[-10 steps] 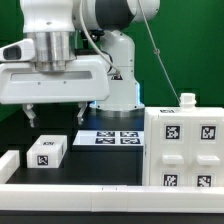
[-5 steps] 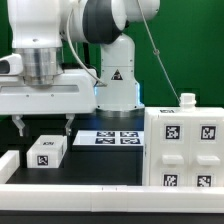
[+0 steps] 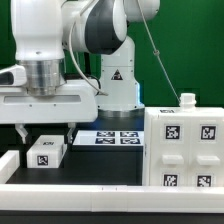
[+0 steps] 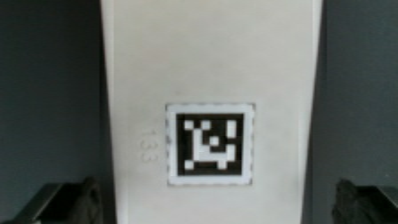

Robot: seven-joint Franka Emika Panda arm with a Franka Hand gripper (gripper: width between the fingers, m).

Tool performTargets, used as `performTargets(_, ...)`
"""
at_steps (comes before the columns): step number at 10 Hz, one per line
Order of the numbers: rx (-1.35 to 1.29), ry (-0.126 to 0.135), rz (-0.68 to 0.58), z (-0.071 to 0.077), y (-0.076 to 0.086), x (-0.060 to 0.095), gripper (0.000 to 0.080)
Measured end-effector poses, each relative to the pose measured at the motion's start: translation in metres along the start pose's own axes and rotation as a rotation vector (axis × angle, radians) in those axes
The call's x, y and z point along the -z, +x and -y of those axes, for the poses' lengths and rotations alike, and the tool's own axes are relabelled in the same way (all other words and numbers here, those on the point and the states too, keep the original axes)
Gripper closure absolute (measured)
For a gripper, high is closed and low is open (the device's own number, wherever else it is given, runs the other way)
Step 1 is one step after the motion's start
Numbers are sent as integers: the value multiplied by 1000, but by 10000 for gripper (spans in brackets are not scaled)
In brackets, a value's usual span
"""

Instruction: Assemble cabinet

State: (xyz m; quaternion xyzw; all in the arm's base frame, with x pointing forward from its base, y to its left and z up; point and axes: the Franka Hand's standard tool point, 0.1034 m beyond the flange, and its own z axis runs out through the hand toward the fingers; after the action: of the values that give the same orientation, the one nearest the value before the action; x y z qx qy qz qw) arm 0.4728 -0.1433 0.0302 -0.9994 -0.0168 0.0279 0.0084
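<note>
Beside marker board | jaws spread astride small block | cabinet well apart

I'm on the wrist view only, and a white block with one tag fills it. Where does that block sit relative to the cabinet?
Observer: The block lies at the exterior view's left. The cabinet stands apart from it at that view's right.
Operator: Anything between them?
Observer: Yes, the marker board lies flat in the gap, farther back.
Operator: How is the gripper placed over the block?
Observer: The gripper is open and low. It has one finger on each side of the block's top. I cannot tell whether either finger touches it.
</note>
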Motion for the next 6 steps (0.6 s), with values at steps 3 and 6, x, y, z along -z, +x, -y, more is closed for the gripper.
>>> performTargets(3, 1, -2, 11, 0, -4, -9, 150)
performTargets(6, 4, -1, 18, 3, -7, -16, 150)
